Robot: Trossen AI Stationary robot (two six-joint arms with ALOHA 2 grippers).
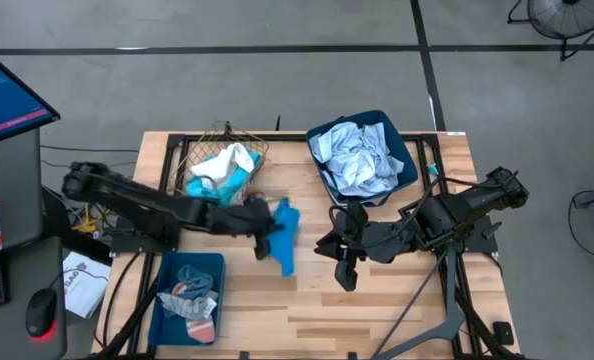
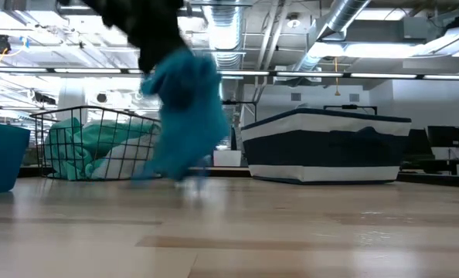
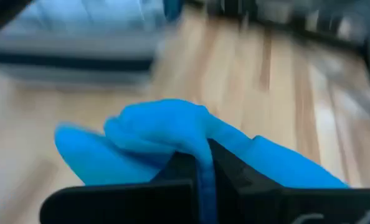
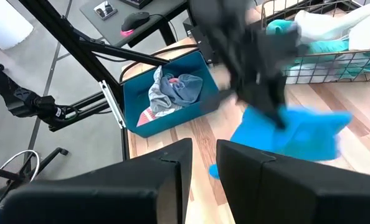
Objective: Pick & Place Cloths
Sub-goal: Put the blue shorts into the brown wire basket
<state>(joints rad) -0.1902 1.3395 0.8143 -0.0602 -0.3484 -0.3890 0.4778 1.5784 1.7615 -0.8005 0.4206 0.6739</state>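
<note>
Pinched between the left gripper's (image 1: pixel 268 232) fingers, the bright blue cloth (image 1: pixel 285 237) hangs over the middle of the table (image 1: pixel 377 300), just clear of the wood in the low view. Behind it stands the wire basket (image 1: pixel 202 155) with turquoise and white cloths. Right of centre, the right gripper (image 1: pixel 345 262) hovers, fingers slightly parted, empty, near the navy bin (image 1: pixel 409 160).

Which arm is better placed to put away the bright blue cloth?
Left. Its gripper is shut on the blue cloth, lifted over mid-table. The right gripper holds nothing and hangs nearby.
</note>
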